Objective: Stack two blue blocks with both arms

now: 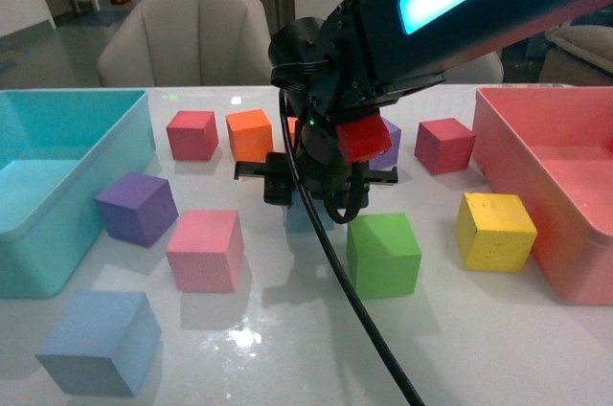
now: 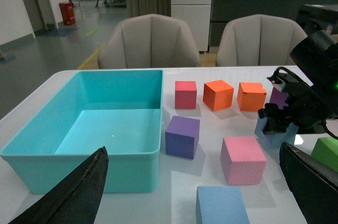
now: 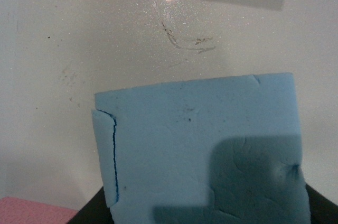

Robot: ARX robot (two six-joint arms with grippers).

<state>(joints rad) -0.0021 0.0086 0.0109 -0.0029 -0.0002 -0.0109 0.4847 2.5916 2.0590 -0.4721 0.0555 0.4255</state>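
1. Cubes of many colours sit on a white table (image 1: pixel 287 349). A turquoise bin (image 1: pixel 57 138) is at the left edge of the front view and a pink bin (image 1: pixel 575 262) at the right edge.
2. The right arm (image 1: pixel 460 13) comes in from the upper right of the front view with a teal strip lit. The right gripper (image 1: pixel 305 203) hangs at centre frame.
3. In the front view the centre block (image 1: pixel 305 219) shows only as a pale blue sliver under that gripper. It lies between the pink cube (image 1: pixel 204 250) and the green cube (image 1: pixel 383 255). In the left wrist view it sits at middle right, under the black gripper parts.
4. In the right wrist view this block fills the lower frame, with a split down one edge and dark finger parts at both bottom corners beside it. I cannot tell whether the jaws press on it or only flank it, nor whether it rests on the table.
5. The loose block (image 1: pixel 101 341) lies at the lower left of the front view, touching nothing. The pink cube and a purple cube (image 1: pixel 137 207) are its nearest neighbours.
6. The left gripper (image 2: pixel 193 152) is spread wide and holds nothing. Its dark fingers (image 2: pixel 74 192) fill the two bottom corners of the left wrist view, and the loose block is at bottom centre between them.
7. A red cube (image 1: pixel 192 134) and an orange cube (image 1: pixel 250 134) stand side by side at upper centre-left of the front view. A yellow cube (image 1: pixel 495 231) is just beside the pink bin.
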